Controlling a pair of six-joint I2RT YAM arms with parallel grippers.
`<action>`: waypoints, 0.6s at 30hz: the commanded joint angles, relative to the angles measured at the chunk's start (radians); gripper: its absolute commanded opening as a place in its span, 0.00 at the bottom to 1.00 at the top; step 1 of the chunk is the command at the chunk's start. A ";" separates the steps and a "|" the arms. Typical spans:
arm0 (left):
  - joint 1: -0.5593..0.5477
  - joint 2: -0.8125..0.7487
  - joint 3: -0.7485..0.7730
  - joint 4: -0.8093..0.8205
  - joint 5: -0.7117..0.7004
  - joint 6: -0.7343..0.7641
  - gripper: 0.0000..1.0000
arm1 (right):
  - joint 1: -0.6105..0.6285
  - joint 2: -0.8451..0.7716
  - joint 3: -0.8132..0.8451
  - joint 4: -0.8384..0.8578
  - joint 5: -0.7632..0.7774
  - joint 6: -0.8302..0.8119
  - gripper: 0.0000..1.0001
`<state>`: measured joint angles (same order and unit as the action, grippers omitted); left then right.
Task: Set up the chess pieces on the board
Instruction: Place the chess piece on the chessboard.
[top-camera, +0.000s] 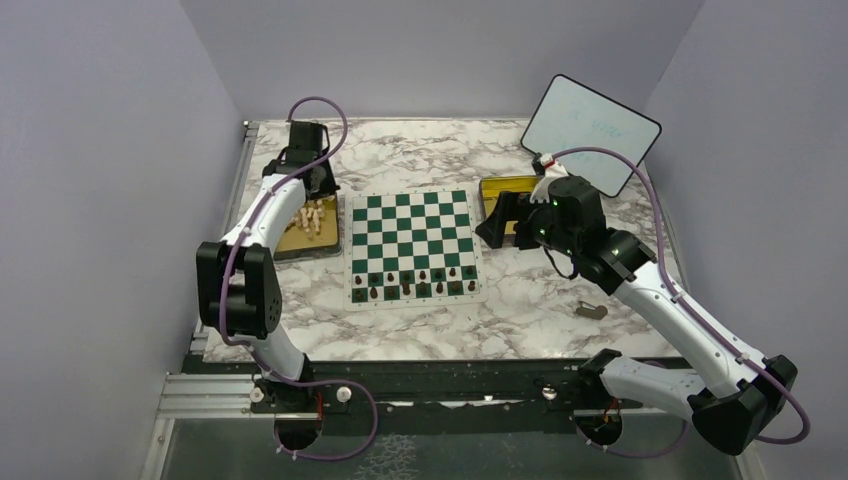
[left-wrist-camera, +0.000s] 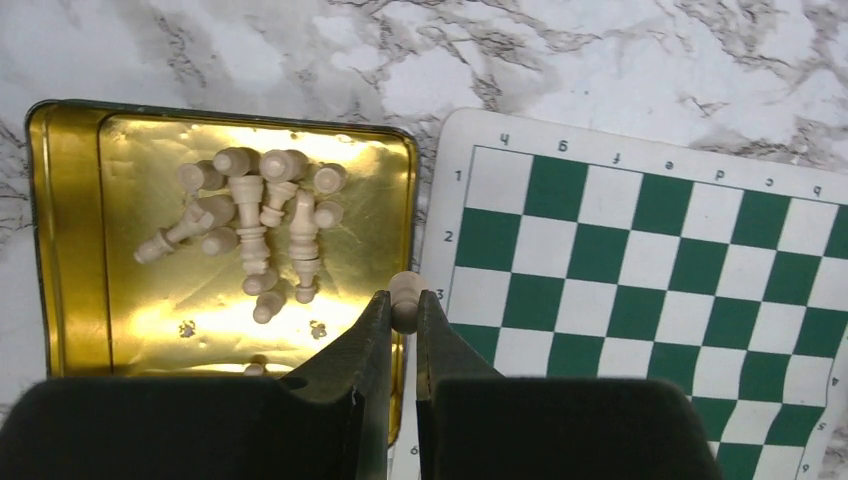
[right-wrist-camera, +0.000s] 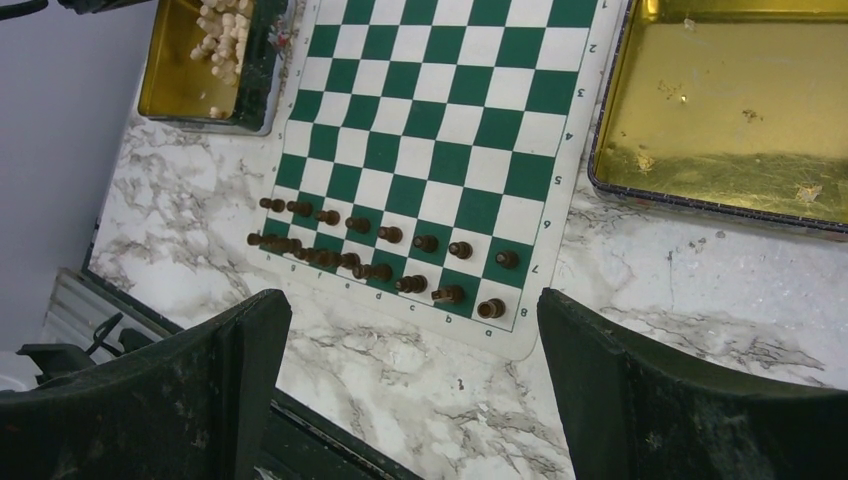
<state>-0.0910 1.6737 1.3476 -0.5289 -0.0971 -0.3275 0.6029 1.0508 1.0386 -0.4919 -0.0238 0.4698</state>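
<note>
The green and white board (top-camera: 412, 245) lies mid-table, also in the left wrist view (left-wrist-camera: 650, 270) and right wrist view (right-wrist-camera: 430, 130). Dark brown pieces (top-camera: 415, 283) (right-wrist-camera: 385, 255) stand in its two near rows. Several cream pieces (left-wrist-camera: 255, 235) lie in the left gold tray (left-wrist-camera: 70, 250) (top-camera: 290, 240). My left gripper (left-wrist-camera: 404, 300) is shut on a cream pawn (left-wrist-camera: 405, 295), above the tray's right rim beside the board's edge. My right gripper (right-wrist-camera: 415, 330) is open and empty, held high at the board's right edge.
An empty gold tray (right-wrist-camera: 730, 110) (top-camera: 500, 195) sits right of the board. A white tablet-like panel (top-camera: 590, 130) leans at the back right. A small grey object (top-camera: 591, 311) lies on the marble at the right. Walls close in on three sides.
</note>
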 joint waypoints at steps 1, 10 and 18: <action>-0.077 0.002 0.057 -0.026 0.013 0.028 0.02 | 0.006 -0.017 -0.005 -0.005 -0.020 -0.016 0.99; -0.168 0.130 0.109 -0.025 -0.007 0.049 0.03 | 0.006 -0.020 -0.014 -0.002 -0.021 -0.016 1.00; -0.170 0.244 0.138 -0.025 -0.016 0.085 0.03 | 0.006 -0.024 -0.011 -0.002 -0.016 -0.020 1.00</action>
<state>-0.2634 1.8793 1.4425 -0.5480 -0.0963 -0.2783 0.6029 1.0492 1.0328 -0.4915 -0.0246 0.4690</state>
